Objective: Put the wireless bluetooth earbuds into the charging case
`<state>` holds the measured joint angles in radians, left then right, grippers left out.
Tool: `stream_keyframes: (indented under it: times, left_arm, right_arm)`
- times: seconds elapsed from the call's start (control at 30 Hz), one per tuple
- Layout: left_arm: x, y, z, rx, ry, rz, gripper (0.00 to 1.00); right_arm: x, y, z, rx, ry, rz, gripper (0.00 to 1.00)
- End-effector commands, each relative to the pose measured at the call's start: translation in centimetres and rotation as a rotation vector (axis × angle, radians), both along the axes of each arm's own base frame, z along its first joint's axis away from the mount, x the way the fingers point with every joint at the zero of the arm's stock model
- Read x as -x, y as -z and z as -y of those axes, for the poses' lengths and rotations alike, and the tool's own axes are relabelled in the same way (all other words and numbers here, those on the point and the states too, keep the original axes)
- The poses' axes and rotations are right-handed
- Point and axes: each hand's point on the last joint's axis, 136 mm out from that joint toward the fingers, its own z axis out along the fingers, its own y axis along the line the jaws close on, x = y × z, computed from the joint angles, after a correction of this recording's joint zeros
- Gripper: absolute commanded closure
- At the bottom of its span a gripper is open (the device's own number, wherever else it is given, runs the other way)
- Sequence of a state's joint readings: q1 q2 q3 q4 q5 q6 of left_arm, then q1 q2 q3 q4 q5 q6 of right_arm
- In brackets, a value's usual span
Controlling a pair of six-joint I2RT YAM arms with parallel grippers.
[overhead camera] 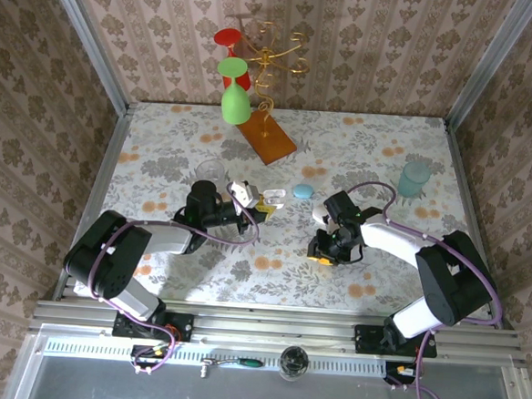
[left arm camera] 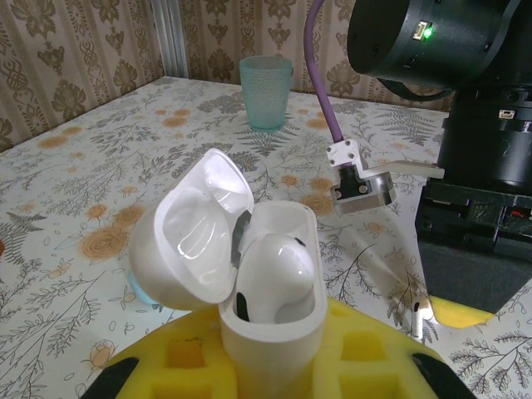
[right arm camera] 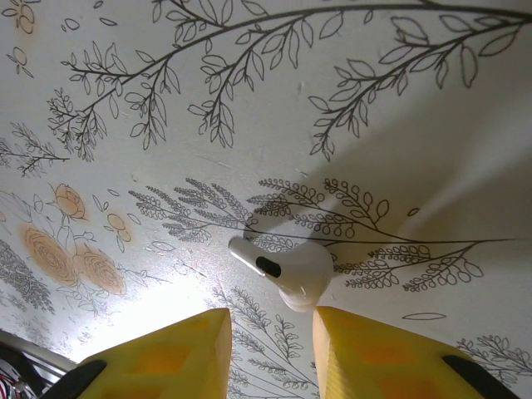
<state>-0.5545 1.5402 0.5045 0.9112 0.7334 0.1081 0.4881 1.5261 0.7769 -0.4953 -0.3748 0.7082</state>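
White floral-print table (overhead camera: 361, 142) carries everything; positions below are relative to the charging case (left arm camera: 270, 307). Wooden stand (overhead camera: 268, 136) with a gold wire rack and red and green glasses sits beyond the case, toward the back wall. Teal cup (overhead camera: 413, 180) is well to the case's right, further back. Left gripper (left arm camera: 274, 366) is clamped on the case's lower body with yellow fingers either side, case upright, lid hinged open toward the back wall. Right gripper (right arm camera: 272, 320) is to the case's right, low over the table, jaws partly apart and gripping nothing. Pale blue case (overhead camera: 302, 191) lies just right of the white case, closed. One seated earbud (left arm camera: 278, 262) is inside the case. One loose earbud (right arm camera: 287, 273) lies on the table right of the case, just past the right fingertips.
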Motion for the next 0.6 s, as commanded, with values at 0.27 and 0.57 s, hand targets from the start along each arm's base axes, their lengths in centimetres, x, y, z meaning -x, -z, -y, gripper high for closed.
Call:
stream_keyframes:
  times: [0.27, 0.57]
  left_arm:
    - [-0.1, -0.7, 0.1, 0.011, 0.007, 0.024, 1.00]
    - [-0.2, -0.6, 0.1, 0.007, 0.005, 0.025, 1.00]
  right_arm:
    - [-1.0, 0.2, 0.0, 0.025, 0.015, 0.029, 0.66]
    - [-1.7, 1.4, 0.4, 0.049, 0.042, 0.031, 0.68]
